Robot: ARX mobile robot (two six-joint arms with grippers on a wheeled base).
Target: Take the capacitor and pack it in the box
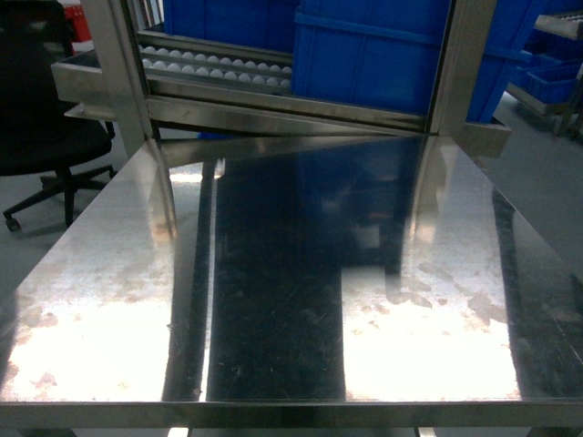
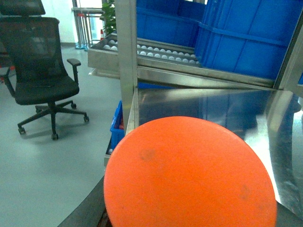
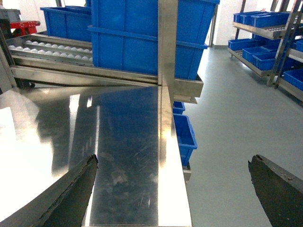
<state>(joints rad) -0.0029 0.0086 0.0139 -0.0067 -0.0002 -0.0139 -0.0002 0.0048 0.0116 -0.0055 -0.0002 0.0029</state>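
The left pincer gripped the orange capacitor; the right pincer gaped wide, empty. No box was visible on the worktop, so packing remained.

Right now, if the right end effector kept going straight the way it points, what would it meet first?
Probably the upright post or blue bins beyond the steel table: the open right end effector points nearly level over the table. Depth is unclear.

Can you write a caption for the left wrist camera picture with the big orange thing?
Left gripper's view: orange capacitor fills the foreground, steel table and blue bins behind.
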